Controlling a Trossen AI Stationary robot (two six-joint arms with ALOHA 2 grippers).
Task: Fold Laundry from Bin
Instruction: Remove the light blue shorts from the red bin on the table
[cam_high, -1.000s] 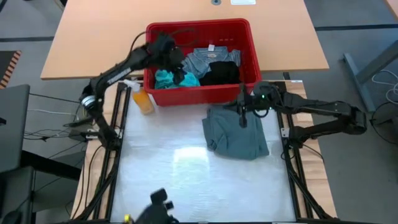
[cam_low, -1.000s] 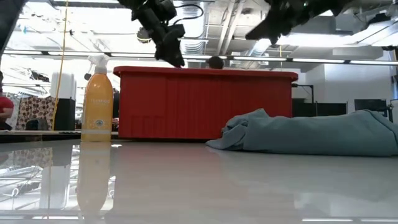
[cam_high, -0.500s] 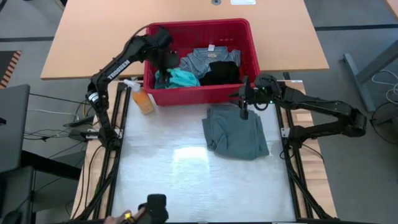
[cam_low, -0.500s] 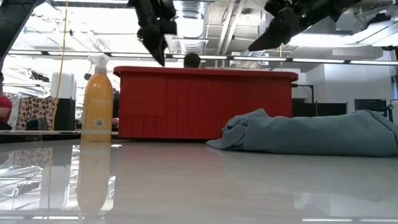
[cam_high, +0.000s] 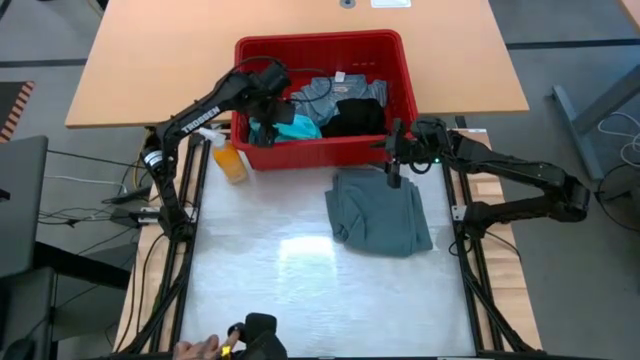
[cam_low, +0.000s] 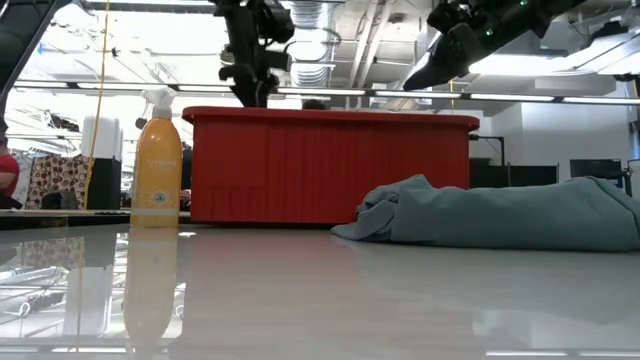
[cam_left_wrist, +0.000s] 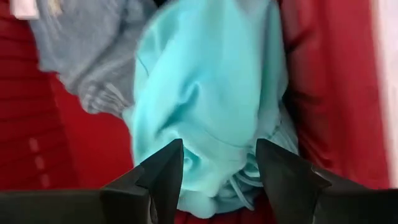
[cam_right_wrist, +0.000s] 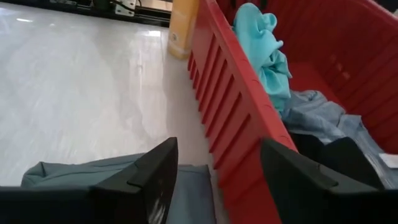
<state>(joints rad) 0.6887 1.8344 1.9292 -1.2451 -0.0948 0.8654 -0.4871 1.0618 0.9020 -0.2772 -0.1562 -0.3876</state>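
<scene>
Laundry sits partly in the red bin (cam_high: 405, 95) — a turquoise shirt (cam_left_wrist: 211, 87), a blue-grey garment (cam_high: 325, 95) and a black one (cam_high: 358, 115) — while a grey-green shirt (cam_high: 380, 212) lies folded on the desk (cam_high: 300, 290) just in front of it. The left gripper (cam_left_wrist: 214, 171) hangs over the turquoise shirt inside the bin, fingers apart. The right gripper (cam_right_wrist: 214, 174) hovers above the grey-green shirt's far edge beside the bin wall, fingers spread and holding nothing. An orange spray bottle (cam_low: 158, 160) stands left of the bin.
</scene>
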